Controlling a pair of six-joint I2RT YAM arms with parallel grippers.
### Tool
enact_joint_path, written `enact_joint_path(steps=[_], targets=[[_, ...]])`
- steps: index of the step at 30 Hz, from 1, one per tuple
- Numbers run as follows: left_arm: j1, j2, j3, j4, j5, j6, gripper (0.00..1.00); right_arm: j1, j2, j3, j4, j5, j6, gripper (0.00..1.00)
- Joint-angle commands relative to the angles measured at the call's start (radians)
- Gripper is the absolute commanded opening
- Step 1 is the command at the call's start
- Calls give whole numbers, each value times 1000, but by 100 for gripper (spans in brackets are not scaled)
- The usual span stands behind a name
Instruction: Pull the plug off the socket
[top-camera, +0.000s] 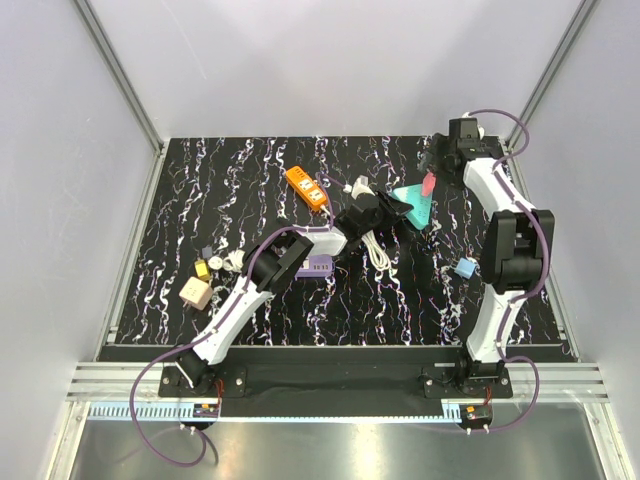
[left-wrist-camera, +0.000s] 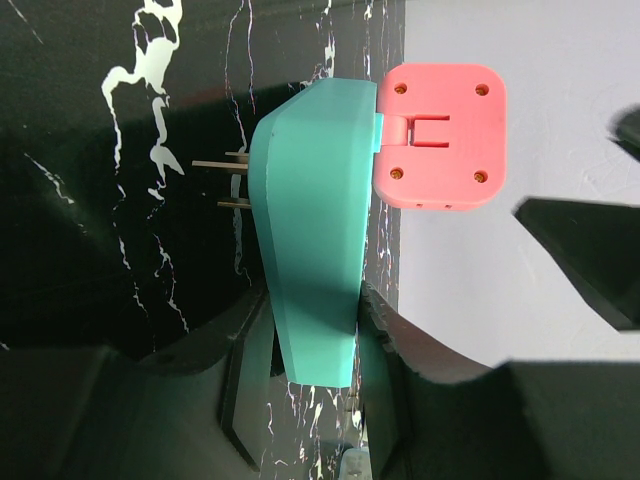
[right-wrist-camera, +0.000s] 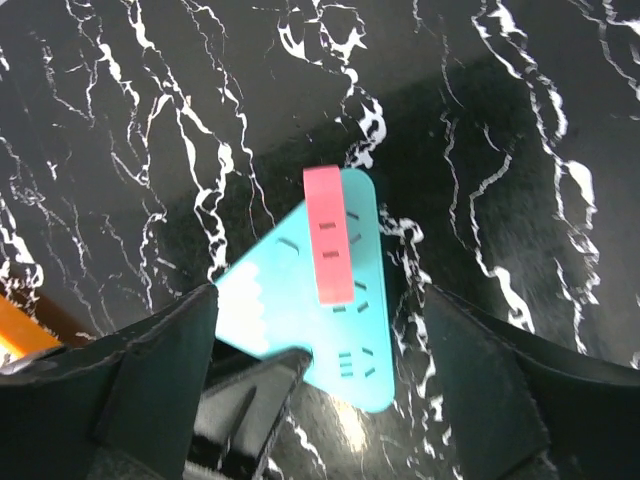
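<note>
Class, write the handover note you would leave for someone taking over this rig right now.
The left hand is shut on the teal socket.
The right hand is open, above the pink plug, not touching it.
Done: the socket is held and the right hand is lined up.
The plug is still seated in the socket.
Left: lower the right hand, close it on the plug and pull it out.

Pink plug (right-wrist-camera: 330, 235) in teal socket (right-wrist-camera: 290, 285)
</note>
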Motion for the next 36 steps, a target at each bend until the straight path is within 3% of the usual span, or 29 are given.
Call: enact_joint_path(steps=[1, 14, 36], targets=[[10, -13, -30, -53, 17, 39, 0, -3, 49, 58, 11, -29, -23, 86], [14, -8, -33, -40, 31, 24, 0, -1, 86, -62, 149, -60, -17, 76], [14, -3, 10, -120, 32, 19, 0, 0, 106, -90, 218, -17, -23, 44]])
